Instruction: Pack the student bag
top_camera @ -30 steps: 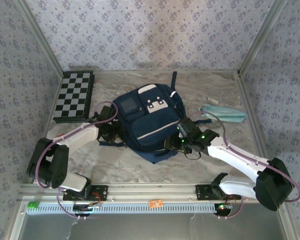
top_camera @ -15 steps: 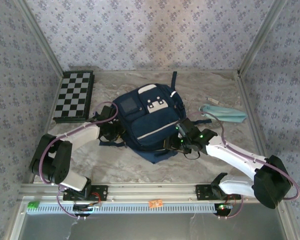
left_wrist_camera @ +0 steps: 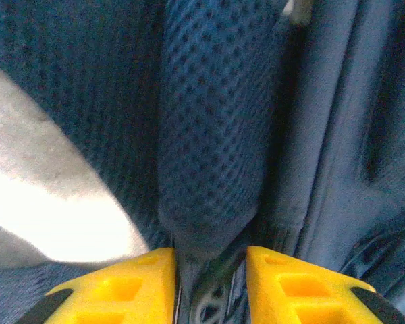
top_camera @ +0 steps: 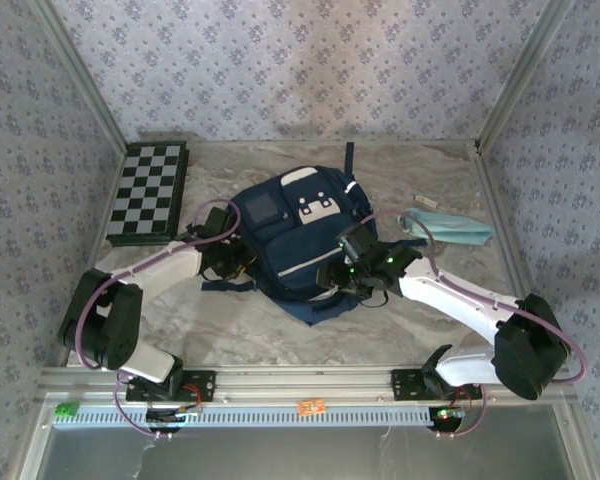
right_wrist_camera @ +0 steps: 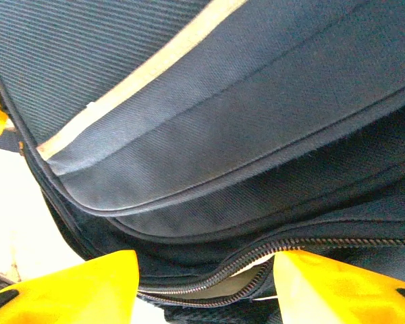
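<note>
Marble table [top_camera: 430, 190], outstretched arms [top_camera: 460, 295] flanking student bag [top_camera: 290, 235]

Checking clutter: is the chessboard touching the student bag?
No, the chessboard lies at the far left, bare table between it and the student bag.
</note>
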Action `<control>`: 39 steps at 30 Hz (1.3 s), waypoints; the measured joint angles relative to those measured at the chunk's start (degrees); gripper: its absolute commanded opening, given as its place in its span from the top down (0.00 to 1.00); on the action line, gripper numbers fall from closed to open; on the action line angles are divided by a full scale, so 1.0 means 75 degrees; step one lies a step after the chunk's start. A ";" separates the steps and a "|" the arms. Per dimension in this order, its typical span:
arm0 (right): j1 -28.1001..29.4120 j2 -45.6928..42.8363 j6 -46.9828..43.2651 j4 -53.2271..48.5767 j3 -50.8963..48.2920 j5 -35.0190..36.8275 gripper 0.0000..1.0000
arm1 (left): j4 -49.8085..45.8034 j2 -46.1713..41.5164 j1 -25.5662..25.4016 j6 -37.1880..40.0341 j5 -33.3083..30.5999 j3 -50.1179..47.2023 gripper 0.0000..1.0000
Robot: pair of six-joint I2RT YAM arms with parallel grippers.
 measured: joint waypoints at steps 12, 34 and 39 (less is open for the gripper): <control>-0.0003 -0.0003 -0.0009 -0.0012 0.0026 0.0003 0.43 | -0.0603 -0.0431 -0.0580 0.0064 0.0221 0.0662 0.54; 0.0000 0.0035 -0.0067 -0.0125 0.0017 0.0239 0.43 | 0.0367 0.1431 -0.0845 -0.0073 0.0629 0.1798 0.98; 0.0154 0.0230 -0.0184 -0.0510 0.0676 0.0577 0.43 | 0.0315 0.1431 -0.0781 -0.0452 0.0624 0.2288 1.00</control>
